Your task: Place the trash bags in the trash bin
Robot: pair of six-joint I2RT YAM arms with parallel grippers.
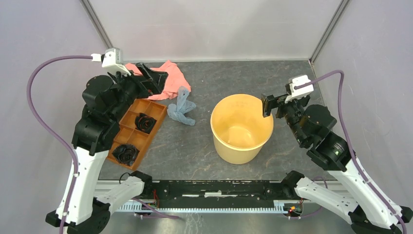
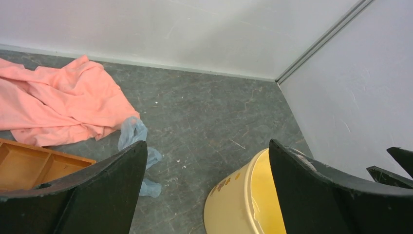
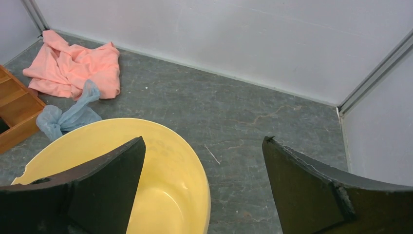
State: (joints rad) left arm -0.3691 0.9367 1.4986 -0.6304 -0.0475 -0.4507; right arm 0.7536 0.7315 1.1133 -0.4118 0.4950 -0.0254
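A crumpled pale blue-grey trash bag [image 1: 181, 107] lies on the grey table between the orange tray and the bin. It also shows in the left wrist view [image 2: 135, 135] and the right wrist view [image 3: 68, 116]. The pale yellow trash bin [image 1: 241, 127] stands upright and empty at the middle; its side shows in the left wrist view [image 2: 234, 201] and its rim in the right wrist view [image 3: 199, 170]. My left gripper [image 1: 155, 78] is open and empty, up over the pink cloth, to the left of the bag. My right gripper [image 1: 271, 104] is open and empty at the bin's right rim.
A salmon-pink cloth [image 1: 170, 78] lies at the back left. An orange compartmented tray [image 1: 139, 129] at the left holds two black rolls [image 1: 145, 122]. White walls close in the back and both sides.
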